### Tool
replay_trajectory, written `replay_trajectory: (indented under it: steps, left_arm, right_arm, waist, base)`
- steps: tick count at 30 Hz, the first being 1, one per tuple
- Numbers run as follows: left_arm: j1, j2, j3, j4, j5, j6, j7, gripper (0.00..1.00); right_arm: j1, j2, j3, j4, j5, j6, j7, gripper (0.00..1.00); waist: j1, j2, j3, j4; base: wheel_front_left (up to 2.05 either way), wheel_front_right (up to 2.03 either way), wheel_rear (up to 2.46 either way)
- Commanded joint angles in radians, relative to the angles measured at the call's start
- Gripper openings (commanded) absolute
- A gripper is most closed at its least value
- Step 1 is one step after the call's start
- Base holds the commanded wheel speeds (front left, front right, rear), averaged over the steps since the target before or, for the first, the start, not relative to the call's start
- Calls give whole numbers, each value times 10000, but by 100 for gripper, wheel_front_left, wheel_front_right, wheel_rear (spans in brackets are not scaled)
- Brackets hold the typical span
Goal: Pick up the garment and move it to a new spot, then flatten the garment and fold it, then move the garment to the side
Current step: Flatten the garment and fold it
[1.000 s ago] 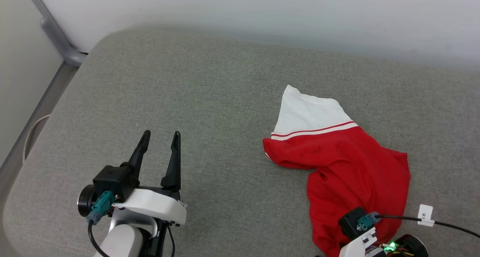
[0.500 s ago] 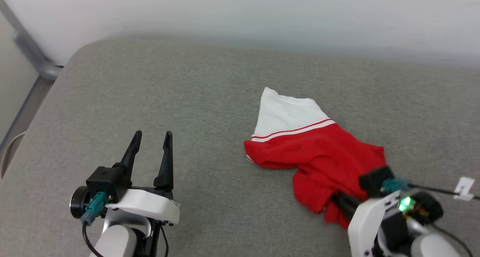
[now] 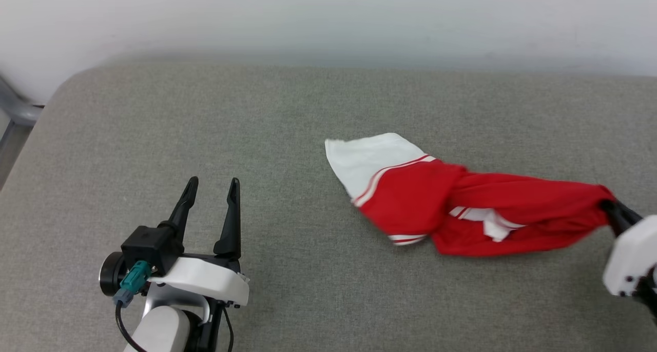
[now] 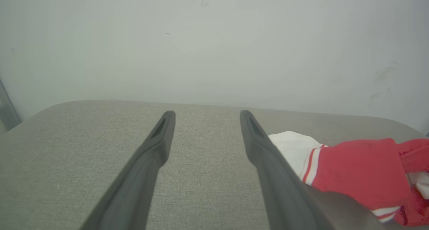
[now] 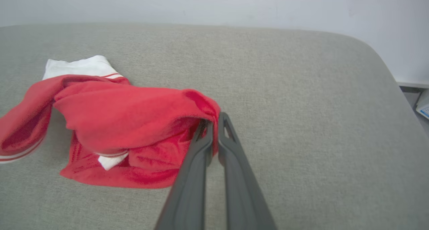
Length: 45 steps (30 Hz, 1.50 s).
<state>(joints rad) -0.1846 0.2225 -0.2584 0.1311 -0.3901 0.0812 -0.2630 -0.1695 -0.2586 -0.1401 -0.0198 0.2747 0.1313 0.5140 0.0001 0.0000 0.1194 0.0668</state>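
Right tool: I see my right tool pressed together, pinching a fold at the right end of the shirt.
Garment: red jersey T-shirt with white, stripe-trimmed sleeves, bunched lengthwise on the grey fabric pad, right of centre.
Left tool: my left tool is spread, empty, well apart from the shirt.

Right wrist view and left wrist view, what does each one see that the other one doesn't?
Right wrist view: the right gripper, its fingers shut on a red edge of the garment, whose bunched red body has a white scrap tucked underneath. Left wrist view: the left gripper, its fingers spread apart over the bare grey cushion, holding nothing. Both: the garment's white sleeve with red stripes, the cushion and the pale wall.
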Motion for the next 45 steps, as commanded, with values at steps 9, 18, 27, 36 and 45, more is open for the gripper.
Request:
replay_trajectory:
  steps: [9,18,27,36,45]
  left_arm:
    - [-297,38,46,52,59,-85,-24,100]
    - [-153,57,108,186,90,-78,-24,100]
    - [270,108,104,257,49,64,14,100]
    - [568,157,-21,131,-35,104,140,100]
    - [592,161,-90,46,-96,156,228,100]
  right_arm:
    - [-109,485,-2658,3103,319,-10,-1006,0]
    - [-254,942,-2391,3657,202,-9,-3579,100]
    - [851,1616,-1605,1894,-1032,-10,-5812,100]
    - [2134,1988,-634,148,-1774,-10,-5014,100]
    - [2686,1936,452,-716,-1270,-10,-2680,100]
  waist:
    - [-1,0,771,197]
    - [-1,0,612,72]
    - [-1,0,-194,-254]
    - [-1,0,-614,-423]
    - [-1,0,-718,-456]
  base:
    - [0,0,0]
    - [0,0,0]
    - [0,0,0]
    - [0,0,0]
    - [0,0,0]
